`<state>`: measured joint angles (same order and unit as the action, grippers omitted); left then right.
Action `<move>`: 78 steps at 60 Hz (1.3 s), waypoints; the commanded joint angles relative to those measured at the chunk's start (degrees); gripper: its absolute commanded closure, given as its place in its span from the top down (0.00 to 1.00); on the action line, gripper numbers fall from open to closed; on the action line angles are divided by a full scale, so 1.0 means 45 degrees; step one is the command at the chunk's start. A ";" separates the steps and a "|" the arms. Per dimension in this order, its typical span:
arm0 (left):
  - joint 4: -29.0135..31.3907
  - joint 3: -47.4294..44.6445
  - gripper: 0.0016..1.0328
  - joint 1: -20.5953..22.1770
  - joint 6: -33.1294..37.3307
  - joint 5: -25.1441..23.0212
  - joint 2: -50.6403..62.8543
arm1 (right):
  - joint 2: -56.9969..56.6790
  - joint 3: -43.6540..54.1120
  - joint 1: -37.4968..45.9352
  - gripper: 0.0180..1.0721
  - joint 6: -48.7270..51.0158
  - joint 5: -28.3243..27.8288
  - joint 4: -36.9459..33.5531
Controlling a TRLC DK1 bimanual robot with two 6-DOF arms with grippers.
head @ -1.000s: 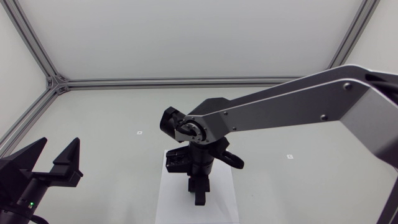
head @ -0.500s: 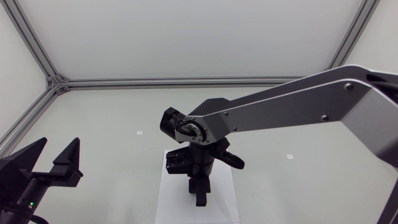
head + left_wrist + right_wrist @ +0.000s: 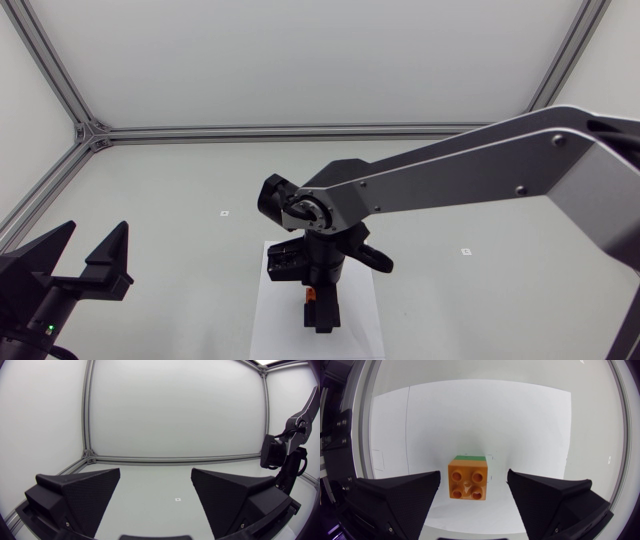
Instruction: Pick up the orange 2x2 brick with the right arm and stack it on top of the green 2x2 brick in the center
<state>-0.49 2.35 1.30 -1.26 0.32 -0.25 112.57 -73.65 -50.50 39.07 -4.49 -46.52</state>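
In the right wrist view the orange 2x2 brick (image 3: 467, 479) sits studs-up on the green 2x2 brick (image 3: 473, 457), of which only a thin edge shows behind it. My right gripper (image 3: 474, 476) hangs over the stack, open, with a gap between each finger and the orange brick. From the head view the right gripper (image 3: 320, 312) points down over the white sheet (image 3: 266, 318), and a sliver of the orange brick (image 3: 312, 294) shows beside the fingers. My left gripper (image 3: 88, 256) stands open and empty at the near left, as its own view of the left gripper (image 3: 156, 502) confirms.
The stack stands on the white sheet (image 3: 530, 425) laid on the grey table. An aluminium frame rail (image 3: 280, 131) runs along the table's far edge and its sides. The right arm (image 3: 286, 455) is visible off to the side of the left gripper.
The right gripper's fingers have spread apart and let go of the orange brick; a bit of orange now shows in the head view. The left arm has not moved.
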 commanded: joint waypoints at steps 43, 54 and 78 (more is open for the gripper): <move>0.0187 -0.0522 0.96 -0.0035 0.0162 -0.0051 -0.0100 | 0.0569 -0.0470 0.0304 0.64 0.0087 0.0002 -0.0189; 0.0187 -0.0522 0.96 -0.0035 0.0162 -0.0051 -0.0100 | 0.0628 -0.0450 0.0343 0.56 0.0087 0.0002 -0.0150; 0.0187 -0.0522 0.96 -0.0035 0.0162 -0.0051 -0.0100 | 0.0589 -0.0392 0.0382 0.68 0.0087 -0.0017 -0.0111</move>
<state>-0.49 2.35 1.30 -1.26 0.32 -0.25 114.04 -74.96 -48.99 39.07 -4.49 -46.52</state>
